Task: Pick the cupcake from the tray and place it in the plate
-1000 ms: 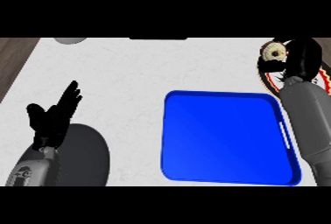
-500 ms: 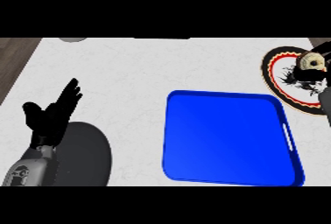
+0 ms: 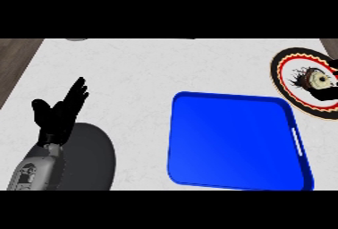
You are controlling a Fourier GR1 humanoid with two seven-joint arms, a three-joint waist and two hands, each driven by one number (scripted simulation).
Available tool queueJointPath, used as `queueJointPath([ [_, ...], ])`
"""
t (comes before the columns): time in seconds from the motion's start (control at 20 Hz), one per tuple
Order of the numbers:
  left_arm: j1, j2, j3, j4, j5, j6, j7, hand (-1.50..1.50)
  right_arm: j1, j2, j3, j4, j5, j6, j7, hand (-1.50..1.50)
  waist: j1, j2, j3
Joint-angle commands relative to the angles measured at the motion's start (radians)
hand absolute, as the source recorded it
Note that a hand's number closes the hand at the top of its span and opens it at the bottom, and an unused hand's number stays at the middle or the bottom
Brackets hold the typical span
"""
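The blue tray (image 3: 238, 141) lies flat on the white counter (image 3: 152, 71) and serves as reference. Its inner surface shows nothing on it; a short white mark runs along its right rim.

Up and to the right of the tray, close to its far right corner but not touching it, lies the round plate (image 3: 290, 85), with a black outer band, a red ring and a pale centre. Its right part is cut off by the view's edge.

The cupcake (image 3: 318, 80) sits on the plate's pale centre, well apart from the tray. It shows a dark frilled wrapper and a cream top with a dark spot.

A black shape touches the cupcake's lower right side at the view's edge. This appears to be part of the right hand (image 3: 326, 95); so little of it shows that the state of its fingers cannot be told.

The left hand (image 3: 58, 117) stands well to the left of the tray, above the counter, fingers straight and spread, thumb out, holding nothing. Its grey forearm (image 3: 36, 172) enters from the lower edge.
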Motion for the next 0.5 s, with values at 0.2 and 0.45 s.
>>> queueJointPath([
  [0.2, -0.002, -0.01, 0.006, 0.031, 0.004, -0.006, -0.031, 0.0, -0.007, -0.017, -0.064, -0.002, -0.069, -0.032, -0.257, -1.5, 0.002, 0.001, 0.001],
  [0.45, 0.023, 0.018, 0.036, 0.034, 0.018, -0.018, -0.031, 0.0, -0.038, 0.013, -0.176, -0.073, -0.23, 0.1, -0.47, -1.5, -0.018, -0.012, -0.001],
])
